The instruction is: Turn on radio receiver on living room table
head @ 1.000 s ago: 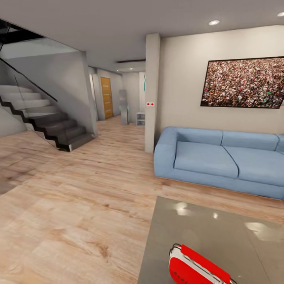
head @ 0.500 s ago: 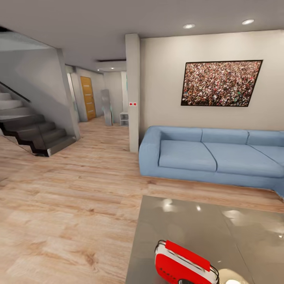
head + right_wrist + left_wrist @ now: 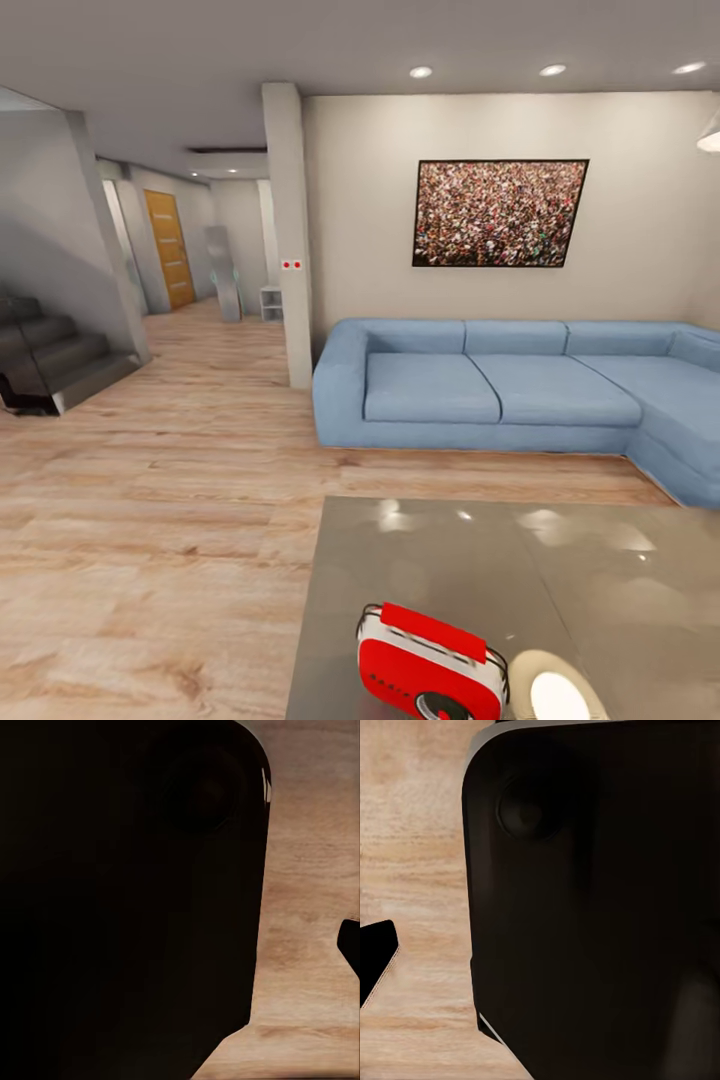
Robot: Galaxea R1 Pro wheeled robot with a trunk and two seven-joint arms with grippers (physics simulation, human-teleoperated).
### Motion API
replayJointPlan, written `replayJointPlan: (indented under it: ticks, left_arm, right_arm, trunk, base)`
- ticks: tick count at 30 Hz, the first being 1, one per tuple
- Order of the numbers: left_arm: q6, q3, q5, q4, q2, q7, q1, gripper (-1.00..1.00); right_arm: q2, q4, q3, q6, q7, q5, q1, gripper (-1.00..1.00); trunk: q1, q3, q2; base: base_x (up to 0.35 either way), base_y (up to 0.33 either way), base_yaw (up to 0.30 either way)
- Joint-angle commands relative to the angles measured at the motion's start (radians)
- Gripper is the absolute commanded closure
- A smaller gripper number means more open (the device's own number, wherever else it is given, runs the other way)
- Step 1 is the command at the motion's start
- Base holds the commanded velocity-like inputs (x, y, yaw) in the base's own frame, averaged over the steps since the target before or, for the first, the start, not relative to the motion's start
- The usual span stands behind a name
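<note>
**Radio swings into reach**

Our head view has panned right, bringing the small glossy red radio receiver [image 3: 430, 675] nearer centre on the large grey reflective table [image 3: 450, 560] (blue sofa [image 3: 500, 385] beyond). Its dial is cut off; we cannot tell either claw's opening from the dark wrist views.

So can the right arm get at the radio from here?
Probably not yet: the radio receiver sits near the table's close edge with a round cream-white object right beside it, but the right wrist view has wood floor beneath it, not the table.
</note>
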Motion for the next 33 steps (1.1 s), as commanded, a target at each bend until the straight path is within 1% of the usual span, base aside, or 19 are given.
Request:
replayJointPlan:
  ticks: [1, 10, 23, 33]
  left_arm:
    - [0.0, 0.0, 0.0, 0.0, 0.0, 0.0, 0.0, -1.0]
    - [0.0, 0.0, 0.0, 0.0, 0.0, 0.0, 0.0, -1.0]
    - [0.0, 0.0, 0.001, 0.0, 0.0, 0.0, 0.0, -1.0]
    - [0.0, -0.001, 0.002, 0.0, 0.0, 0.0, 0.0, -1.0]
  right_arm:
    - [0.0, 0.0, 0.0, 0.0, 0.0, 0.0, 0.0, -1.0]
    - [0.0, 0.0, 0.0, 0.0, 0.0, 0.0, 0.0, -1.0]
    - [0.0, 0.0, 0.0, 0.0, 0.0, 0.0, 0.0, -1.0]
    - [-0.001, 0.0, 0.0, 0.0, 0.0, 0.0, 0.0, -1.0]
  trunk:
    - [0.0, 0.0, 0.0]
    - [0.0, 0.0, 0.0]
    - [0.0, 0.0, 0.0]
    - [0.0, 0.0, 0.0]
  base:
    - [0.0, 0.0, -0.282]
    - [0.0, 0.0, -0.254]
    - [0.002, 0.0, -0.015]
    - [0.095, 0.0, 0.0]
